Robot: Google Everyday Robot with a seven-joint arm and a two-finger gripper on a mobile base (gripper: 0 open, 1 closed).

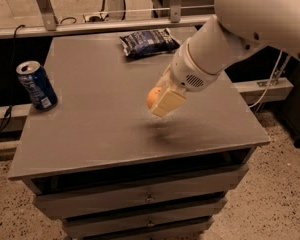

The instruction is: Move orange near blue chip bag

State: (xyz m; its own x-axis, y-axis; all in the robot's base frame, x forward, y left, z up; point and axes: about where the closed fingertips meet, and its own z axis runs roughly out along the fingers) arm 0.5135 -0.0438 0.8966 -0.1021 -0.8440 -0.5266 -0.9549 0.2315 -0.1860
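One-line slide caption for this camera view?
Gripper holds the orange above the table, blue chip bag at the far edge, soda can left.

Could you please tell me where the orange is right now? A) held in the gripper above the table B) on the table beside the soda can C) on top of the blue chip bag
A: the gripper holds the orange clear of the table, its shadow on the top below.

High oblique view, gripper (160,102) above table (100,84)

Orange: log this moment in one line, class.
hand: over table middle, shut on orange | blue chip bag: far edge | orange: off the surface, not yet near bag
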